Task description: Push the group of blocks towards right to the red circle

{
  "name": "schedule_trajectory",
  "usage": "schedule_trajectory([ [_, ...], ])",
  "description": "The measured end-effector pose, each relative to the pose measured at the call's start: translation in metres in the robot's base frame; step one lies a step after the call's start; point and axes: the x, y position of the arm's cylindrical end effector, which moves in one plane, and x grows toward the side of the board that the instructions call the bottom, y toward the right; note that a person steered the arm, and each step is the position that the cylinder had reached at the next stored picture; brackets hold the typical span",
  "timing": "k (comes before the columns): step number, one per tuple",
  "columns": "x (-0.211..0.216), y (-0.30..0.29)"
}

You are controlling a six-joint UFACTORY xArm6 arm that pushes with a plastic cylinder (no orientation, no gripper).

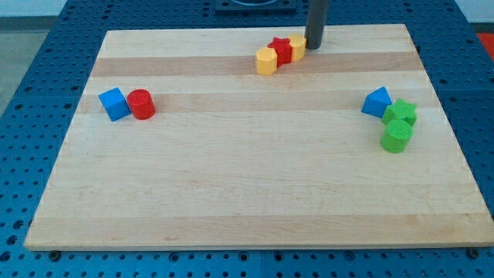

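Note:
My tip rests on the board near the view's top, just right of a row of three touching blocks: a yellow block next to the tip, a red star in the middle and a yellow hexagon-like block at the left end. The red circle stands at the view's left, touching a blue cube on its left side. The rod rises out of the view's top edge.
At the view's right a blue block, a green star and a green cylinder sit close together. The wooden board lies on a blue perforated table.

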Motion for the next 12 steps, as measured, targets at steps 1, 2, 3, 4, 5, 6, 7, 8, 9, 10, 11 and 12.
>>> schedule_trajectory([
  [1, 0.002, -0.023],
  [2, 0.005, -0.053],
  [3, 0.009, -0.082],
  [4, 0.021, -0.100],
  [5, 0.038, -0.114],
  [6, 0.052, -0.132],
  [7, 0.067, -0.153],
  [8, 0.083, -0.176],
  [9, 0.101, -0.200],
  [10, 0.109, -0.208],
  [11, 0.109, -0.200],
  [12, 0.118, -0.204],
])
